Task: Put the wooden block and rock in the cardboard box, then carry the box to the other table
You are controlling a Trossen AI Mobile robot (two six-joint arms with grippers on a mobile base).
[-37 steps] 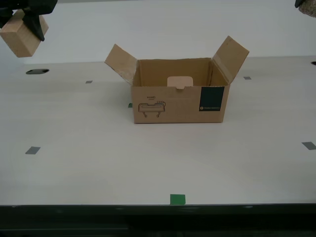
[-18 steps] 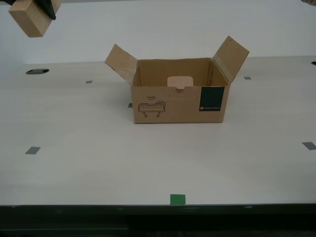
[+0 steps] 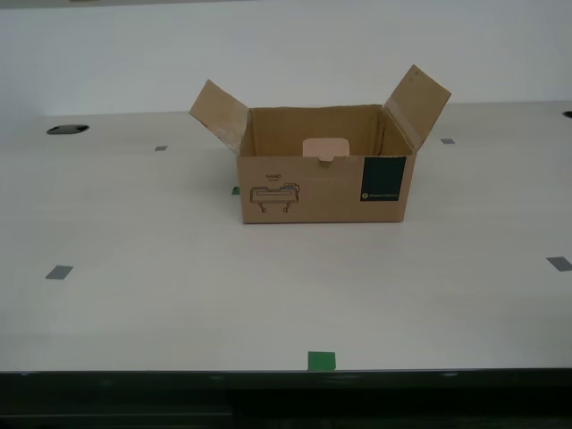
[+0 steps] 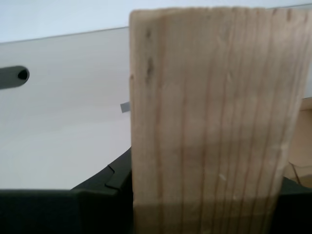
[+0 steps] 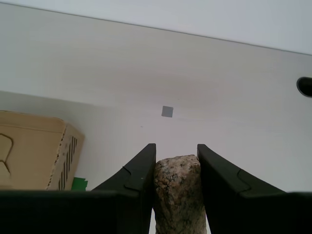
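Observation:
The cardboard box (image 3: 323, 183) stands open in the middle of the pale table, side flaps spread, teal label on its front. Neither arm shows in the exterior view. In the second wrist view the wooden block (image 4: 209, 122) fills most of the picture, and my second gripper (image 4: 204, 200) is shut on it with only dark finger bases showing. My first gripper (image 5: 176, 161) is shut on the rock (image 5: 179, 195), high above the table, with a corner of the cardboard box (image 5: 34, 151) below and to one side. The other table is out of view.
The table (image 3: 179, 295) carries grey square marks (image 3: 59, 272), one (image 5: 167, 111) also in the first wrist view. A green tape piece (image 3: 321, 360) sits near its front edge. A dark cable hole (image 3: 67, 130) lies at the exterior view's back left.
The gripper holding the wooden block rose out of the exterior view's upper left corner. The dark arm tip at that view's upper right is gone too. The box has not moved.

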